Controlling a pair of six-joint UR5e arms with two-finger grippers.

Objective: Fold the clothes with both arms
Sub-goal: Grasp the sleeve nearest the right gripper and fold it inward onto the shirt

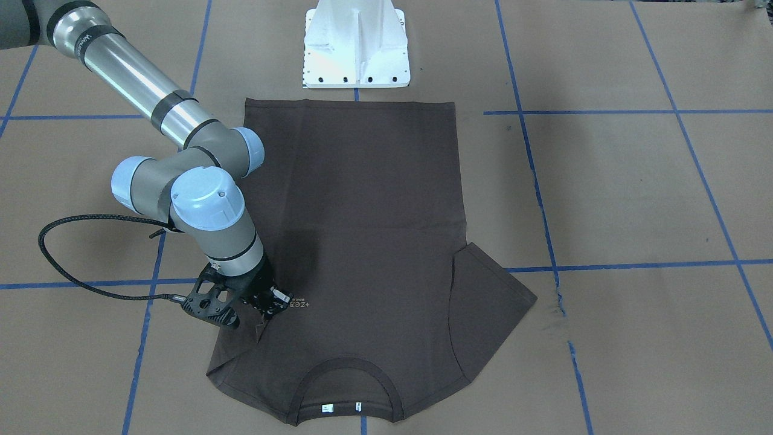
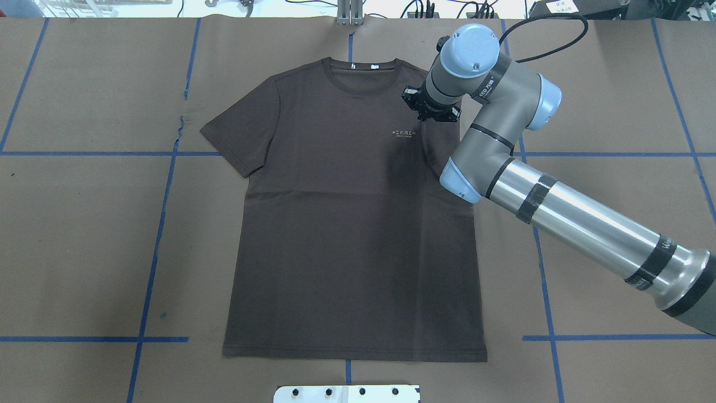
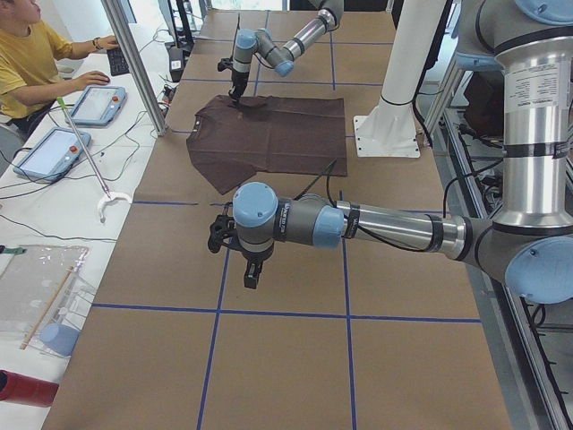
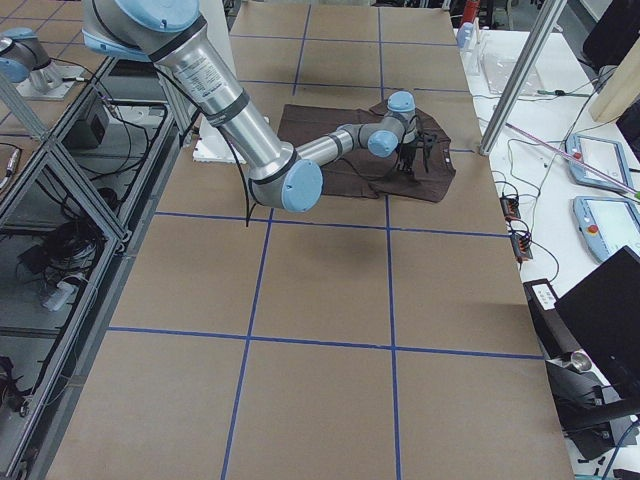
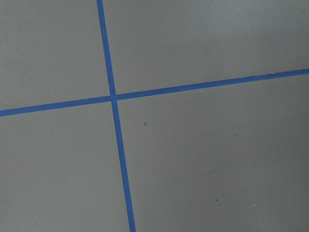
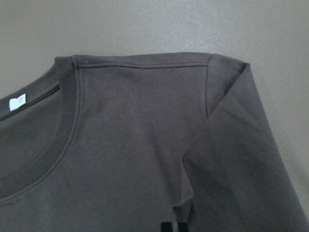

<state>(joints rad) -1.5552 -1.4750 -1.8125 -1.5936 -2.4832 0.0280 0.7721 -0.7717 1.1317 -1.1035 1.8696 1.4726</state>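
The dark brown T-shirt (image 2: 347, 224) lies flat and face up on the table, collar (image 1: 344, 386) away from the robot's base. Its sleeve on my left side (image 2: 240, 129) is spread out. The sleeve on my right side (image 6: 241, 159) is folded in over the chest. My right gripper (image 1: 266, 308) is down on that sleeve's edge beside the pale logo (image 1: 300, 305). In the right wrist view its fingertips (image 6: 166, 226) are close together on the fabric. My left gripper (image 3: 253, 273) hangs over bare table well off the shirt. I cannot tell whether it is open or shut.
The white pedestal base (image 1: 356, 48) stands just behind the shirt's hem. Blue tape lines (image 5: 113, 96) cross the brown paper table. An operator in yellow (image 3: 27, 54) sits at a side desk with tablets (image 3: 94, 103).
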